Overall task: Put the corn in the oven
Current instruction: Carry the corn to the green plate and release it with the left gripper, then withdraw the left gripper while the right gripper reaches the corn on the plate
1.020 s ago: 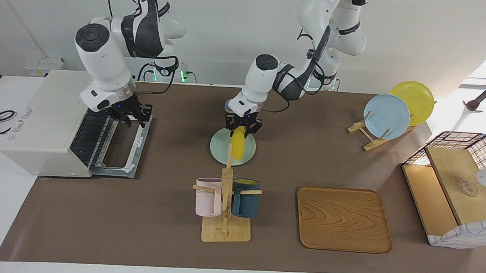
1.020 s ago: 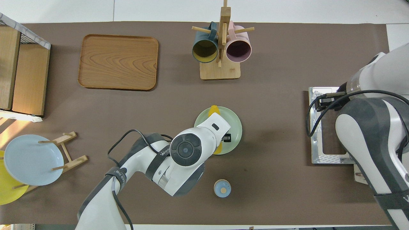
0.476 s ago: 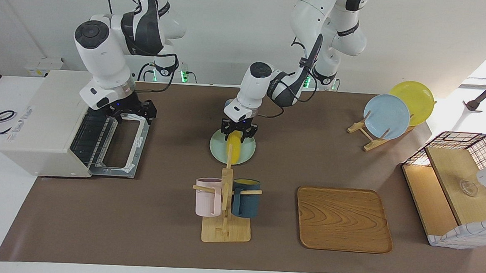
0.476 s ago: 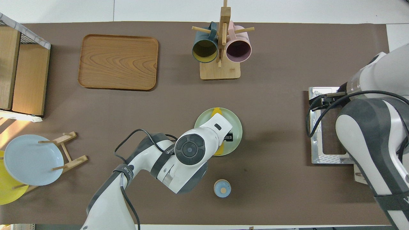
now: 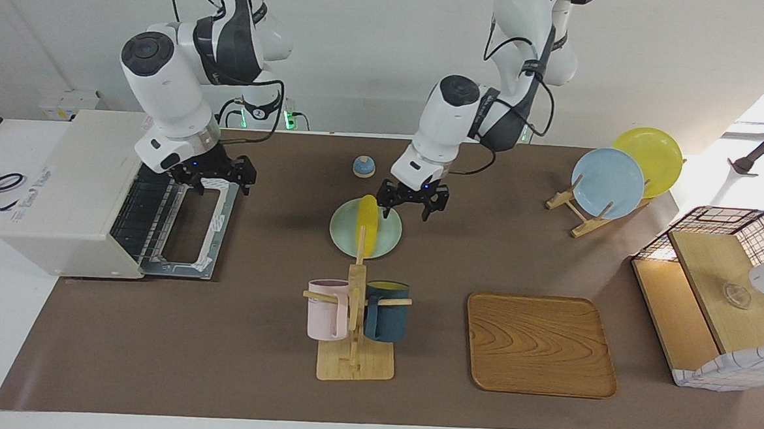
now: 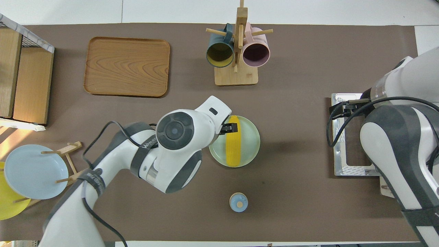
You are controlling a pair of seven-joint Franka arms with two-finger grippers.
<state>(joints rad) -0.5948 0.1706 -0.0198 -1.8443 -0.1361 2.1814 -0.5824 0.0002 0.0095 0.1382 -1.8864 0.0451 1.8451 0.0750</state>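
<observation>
The yellow corn (image 5: 369, 225) (image 6: 232, 141) lies flat on a pale green plate (image 5: 343, 232) (image 6: 252, 139) in the middle of the table, untouched. My left gripper (image 5: 414, 208) hangs open and empty just above the plate's edge toward the left arm's end; in the overhead view only one of its fingers (image 6: 232, 128) shows past the wrist. The off-white oven (image 5: 69, 185) stands at the right arm's end with its door (image 5: 188, 230) (image 6: 337, 154) folded down and the rack showing. My right gripper (image 5: 217, 176) (image 6: 339, 109) is open over that door.
A mug rack (image 5: 355, 318) with a pink and a dark blue mug stands farther from the robots than the plate. Beside it lies a wooden tray (image 5: 540, 344). A plate rack (image 5: 609, 184) and a wire-and-wood basket (image 5: 717, 297) fill the left arm's end. A small blue knob (image 5: 363, 166) sits nearer the robots.
My left gripper opened, let go of the corn onto the plate, and drew up and aside toward the left arm's end. My right gripper opened over the oven door.
</observation>
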